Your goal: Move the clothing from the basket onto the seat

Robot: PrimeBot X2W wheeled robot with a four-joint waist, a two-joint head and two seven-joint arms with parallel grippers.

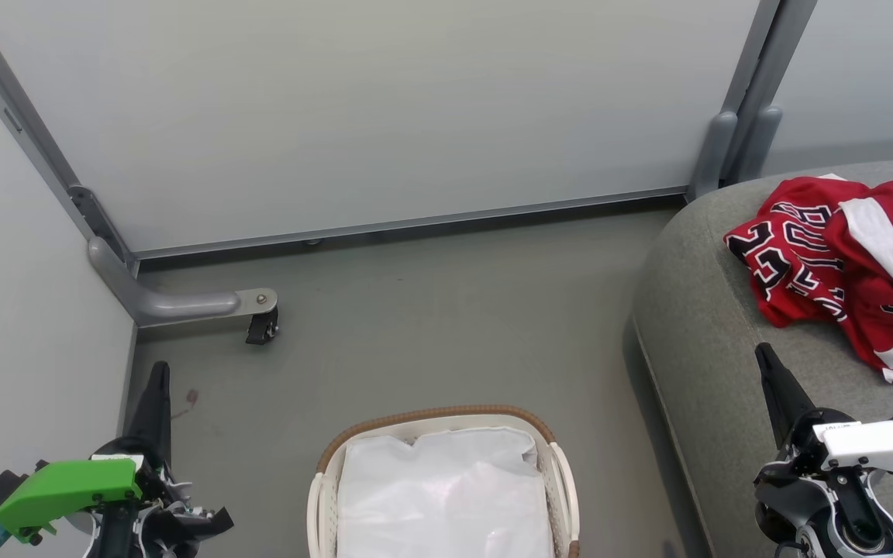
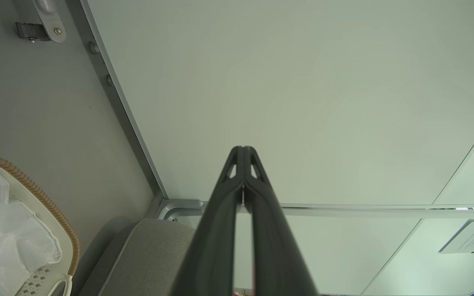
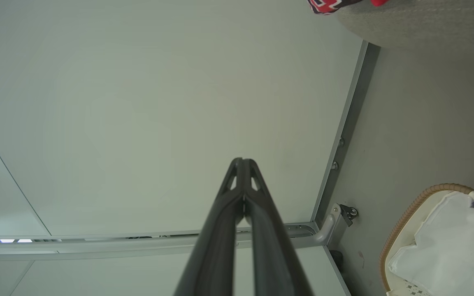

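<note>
The red clothing [image 1: 842,271] with white trim lies crumpled on the grey seat [image 1: 702,349] at the right; the jersey's black-and-white lettering faces up. A corner of the clothing [image 3: 329,5] peeks in at the top of the right wrist view. The white basket [image 1: 439,422] with its brown woven rim stands on the floor at bottom centre, holding only its white liner. My left gripper [image 1: 158,370] is shut and empty at lower left. My right gripper [image 1: 763,353] is shut and empty at lower right, over the seat's front edge. Both pairs of fingertips [image 2: 243,150] [image 3: 243,161] meet.
Pale partition panels [image 1: 384,108] enclose the floor behind and to the left. A grey metal foot with a black caster [image 1: 260,325] juts onto the floor at the left corner. Another post [image 1: 725,147] stands beside the seat's back.
</note>
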